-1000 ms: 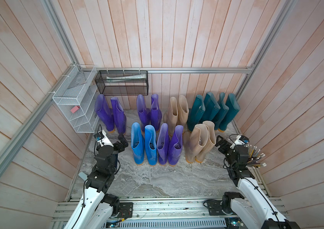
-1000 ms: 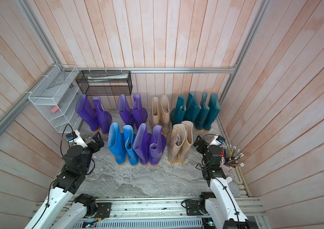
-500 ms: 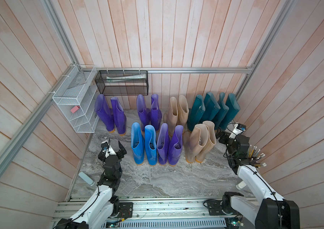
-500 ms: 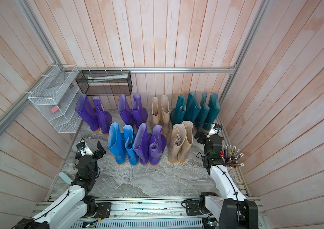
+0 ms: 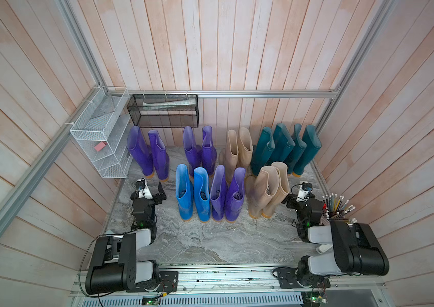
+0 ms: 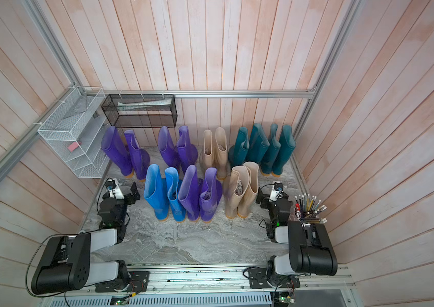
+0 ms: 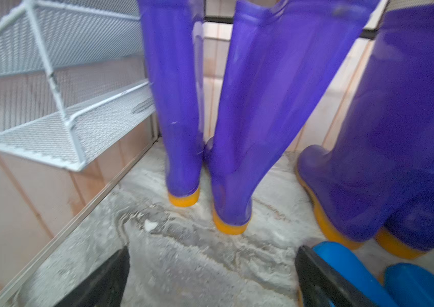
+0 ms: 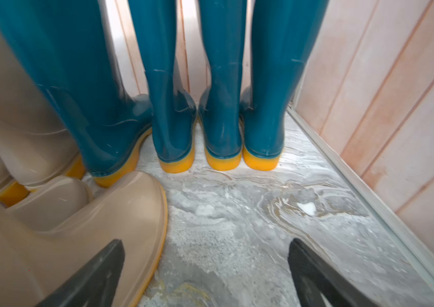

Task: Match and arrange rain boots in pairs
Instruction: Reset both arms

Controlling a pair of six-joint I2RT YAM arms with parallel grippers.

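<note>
The rain boots stand upright in two rows in both top views. At the back are two purple pairs, a beige pair and several teal boots. In front are a blue pair, a purple pair and a beige pair. My left gripper is open and empty, low above the floor left of the blue pair. My right gripper is open and empty beside the front beige boot, facing the teal heels.
A white wire shelf holding a pink block juts from the left wall near my left gripper. A black mesh basket hangs on the back wall. A pencil cup stands by my right arm. Marble floor stretches to the front rail.
Both arms have folded down, their elbows now hanging over the front rail. The grippers stay open and low beside the front row. No boot has moved.
</note>
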